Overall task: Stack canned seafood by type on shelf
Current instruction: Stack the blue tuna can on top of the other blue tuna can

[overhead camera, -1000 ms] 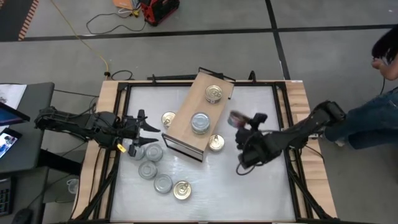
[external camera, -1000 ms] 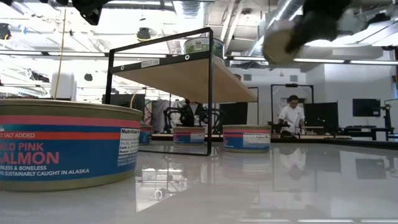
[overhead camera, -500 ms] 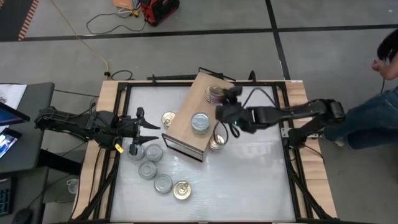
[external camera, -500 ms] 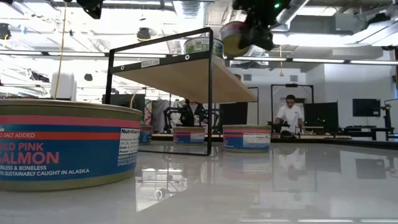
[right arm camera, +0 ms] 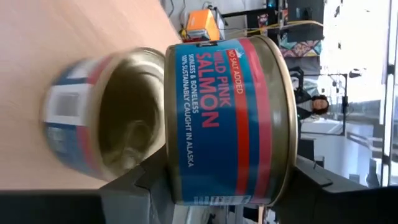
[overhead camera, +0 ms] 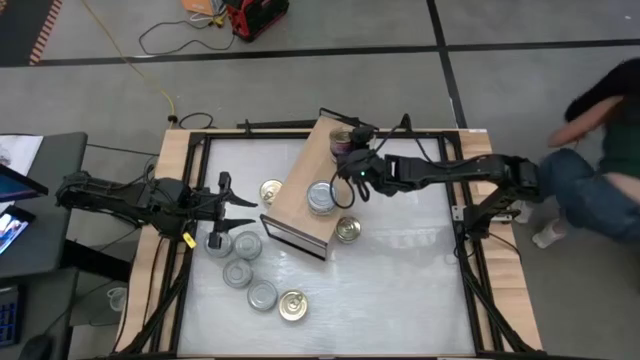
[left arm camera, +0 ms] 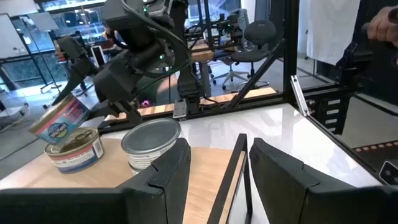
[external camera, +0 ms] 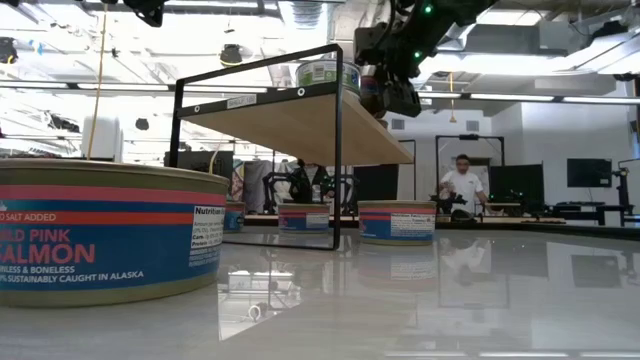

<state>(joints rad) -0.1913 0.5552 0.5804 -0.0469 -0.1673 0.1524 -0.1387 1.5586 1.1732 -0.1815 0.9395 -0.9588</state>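
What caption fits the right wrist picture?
Right gripper holds a salmon tin just above a gold-lidded tin on the shelf.

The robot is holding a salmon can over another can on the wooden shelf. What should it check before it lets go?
1. Right gripper holds the salmon can firmly: ok, a finger shows on each side of it.
2. Can is level: not ok, it hangs tilted in the left wrist view.
3. Can is lined up over the gold-lid can on the shelf: cannot tell, it is close but looks off to one side.
4. Types match: ok, both have the same blue and red label.
5. Silver-lid can nearby is out of the way: ok.
6. Left gripper is away from the stack: ok, it waits beside the shelf.
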